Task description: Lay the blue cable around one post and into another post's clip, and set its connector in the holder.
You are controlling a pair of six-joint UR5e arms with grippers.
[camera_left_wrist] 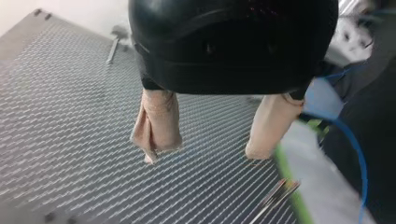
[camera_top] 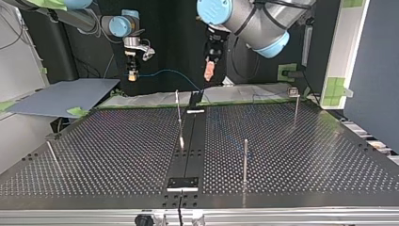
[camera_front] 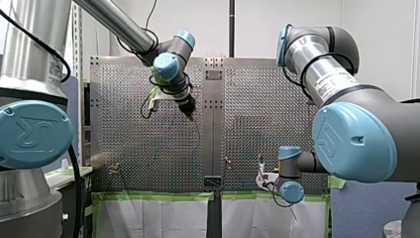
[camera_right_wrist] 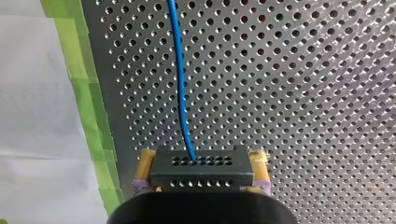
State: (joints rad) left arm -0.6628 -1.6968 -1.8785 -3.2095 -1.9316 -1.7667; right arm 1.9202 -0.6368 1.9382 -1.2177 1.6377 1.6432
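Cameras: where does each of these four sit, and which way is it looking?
Front view: behind the arms, looking at the upright perforated panel; both arms show.
Top view: across the panel, facing the arms, which come in from above.
Left wrist view: on my left arm, looking along my left gripper, open and empty, at the panel.
Right wrist view: on my right arm, looking along my right gripper, shut on the connector.
Shared: the blue cable shows in the right wrist and top views.

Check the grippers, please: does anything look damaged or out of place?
Yes. On my left gripper, one beige pad looks frayed: a loose flap hangs at its tip. The connector sits straight in my right gripper.
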